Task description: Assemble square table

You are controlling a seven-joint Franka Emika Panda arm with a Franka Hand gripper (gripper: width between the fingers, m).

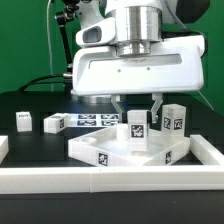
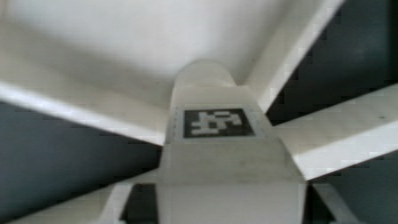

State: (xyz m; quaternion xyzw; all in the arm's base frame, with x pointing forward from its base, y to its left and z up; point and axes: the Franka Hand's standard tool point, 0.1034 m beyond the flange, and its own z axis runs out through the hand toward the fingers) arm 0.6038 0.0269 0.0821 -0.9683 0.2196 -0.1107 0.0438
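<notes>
The square table's white top (image 1: 118, 152) lies flat near the front, one corner toward the camera, a tag on its rim. A white tagged leg block (image 1: 135, 125) stands upright on it, and my gripper (image 1: 136, 117) comes down over it, shut on its sides. In the wrist view the leg (image 2: 217, 140) fills the space between my fingers (image 2: 141, 203), with the top's rim (image 2: 107, 95) behind it. One more leg stands just to the exterior view's right. Two loose leg blocks (image 1: 22, 121) (image 1: 54, 122) lie on the black table at the left.
The marker board (image 1: 95, 120) lies behind the top. Long white border rails run along the front (image 1: 110, 183) and at the left edge (image 1: 3, 148). Cables hang behind the arm at the back left.
</notes>
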